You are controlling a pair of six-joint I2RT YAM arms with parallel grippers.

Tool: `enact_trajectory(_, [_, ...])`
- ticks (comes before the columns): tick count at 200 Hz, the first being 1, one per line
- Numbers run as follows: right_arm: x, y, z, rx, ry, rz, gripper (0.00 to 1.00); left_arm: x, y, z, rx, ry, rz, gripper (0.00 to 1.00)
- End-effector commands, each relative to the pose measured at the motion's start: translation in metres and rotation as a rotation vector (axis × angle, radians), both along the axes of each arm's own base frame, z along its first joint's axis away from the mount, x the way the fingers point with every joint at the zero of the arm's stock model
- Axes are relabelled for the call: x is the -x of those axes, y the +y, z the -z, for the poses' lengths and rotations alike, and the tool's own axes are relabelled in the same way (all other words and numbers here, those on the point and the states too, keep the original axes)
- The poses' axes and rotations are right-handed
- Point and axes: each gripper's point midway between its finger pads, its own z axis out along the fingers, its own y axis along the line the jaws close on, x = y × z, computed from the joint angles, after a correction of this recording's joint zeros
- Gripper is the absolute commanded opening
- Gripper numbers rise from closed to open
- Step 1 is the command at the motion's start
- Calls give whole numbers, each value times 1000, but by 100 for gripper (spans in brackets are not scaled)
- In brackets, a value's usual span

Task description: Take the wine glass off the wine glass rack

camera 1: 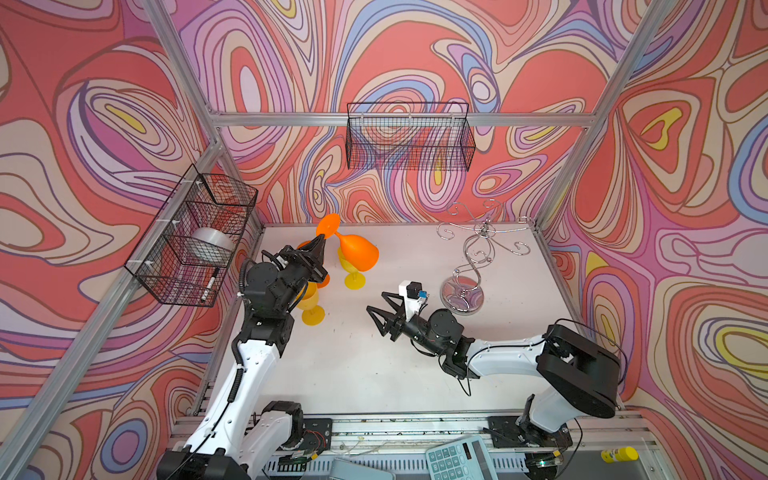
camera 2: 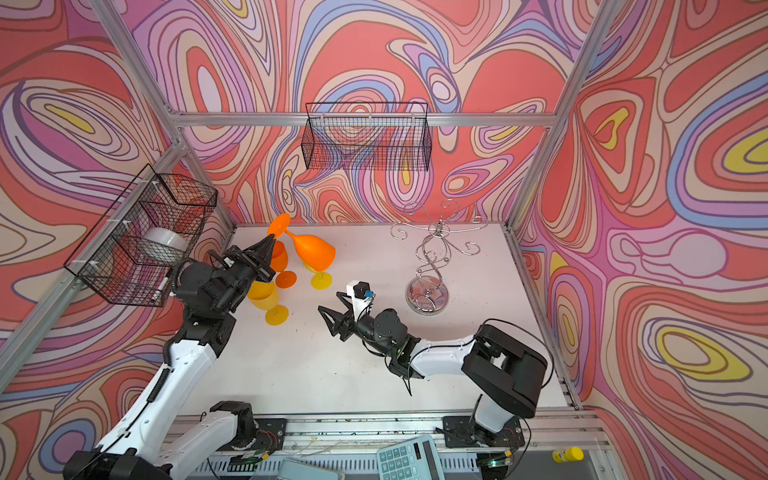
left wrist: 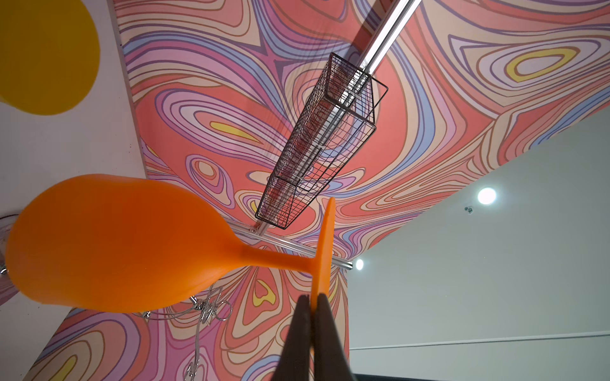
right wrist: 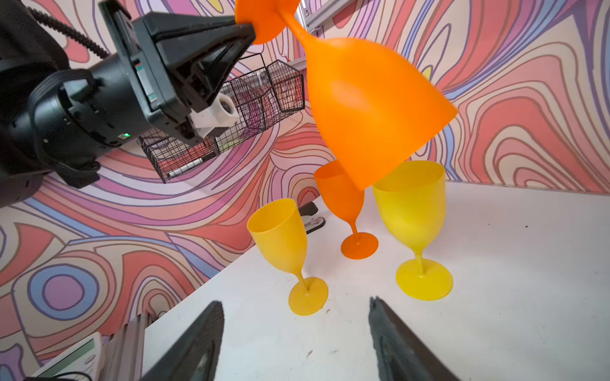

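Calculator (camera 1: pixel 457 459) keys illegible, blur; left tool (camera 1: pixel 321 237) pinches wine glass (camera 1: pixel 359 251) foot; right tool (camera 1: pixel 375 301) wide.

Tilted wine glass (camera 1: pixel 358 252) in left claw (camera 1: pixel 321 240)

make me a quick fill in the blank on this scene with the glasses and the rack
The left gripper holds a tilted wine glass coloured ____.
The wine glass rack carries ____ glasses.
Upright glasses on the table number ____.
The right gripper has jaws standing ____.
Missing: orange; no; three; open
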Motion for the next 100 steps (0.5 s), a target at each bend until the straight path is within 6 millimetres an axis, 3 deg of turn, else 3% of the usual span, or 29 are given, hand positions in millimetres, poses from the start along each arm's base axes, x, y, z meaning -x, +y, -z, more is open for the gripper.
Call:
enact_trajectory(1, [-9,-1,-7,-37,-39,-3,73,2,-3,0,38,4,34,0])
enact_trajectory(67, [-33,7,-5,-47,-61,-18,73,0,-22,11,30,43,100,0])
enact_trajectory(79, [-35,6,-12,-67,-74,-22,73,1,-26,12,30,46,111,0])
enact_trajectory(83, [-38,8,0,-49,-60,-22,73,2,-27,12,31,46,114,0])
enact_trajectory(100, [-43,10,2,-41,-65,-17,73,2,-29,13,31,51,126,0])
